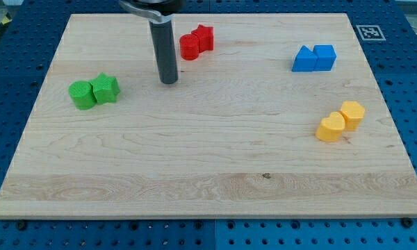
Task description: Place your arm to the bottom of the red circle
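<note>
Surface [194,173]: wooden board, near part bare. My tip [169,81]: no hand fitted, a plain rod, nothing held; standing lower-left of the red circle [189,46], apart from it. Risk: overshooting toward the view's top would nudge the circle into the touching red star [205,36]

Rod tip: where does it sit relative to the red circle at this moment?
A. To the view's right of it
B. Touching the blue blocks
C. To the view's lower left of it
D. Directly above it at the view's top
C: my tip rests on the board to the view's lower left of the red circle, apart from it.
</note>
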Tool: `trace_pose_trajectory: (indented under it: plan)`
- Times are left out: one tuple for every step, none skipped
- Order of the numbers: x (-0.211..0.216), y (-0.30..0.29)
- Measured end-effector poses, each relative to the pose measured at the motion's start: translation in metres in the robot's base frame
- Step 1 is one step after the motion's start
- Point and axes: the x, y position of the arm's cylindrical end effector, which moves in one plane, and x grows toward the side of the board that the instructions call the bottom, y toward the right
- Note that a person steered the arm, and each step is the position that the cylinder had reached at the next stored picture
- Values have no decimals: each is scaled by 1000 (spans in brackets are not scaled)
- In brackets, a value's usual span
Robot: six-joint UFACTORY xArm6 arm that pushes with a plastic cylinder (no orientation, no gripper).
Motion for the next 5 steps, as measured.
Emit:
trace_pose_trajectory:
  plan:
    - [0, 3]
    - [0, 9]
    - [0, 26]
    - [0, 43]
    - [0, 60]
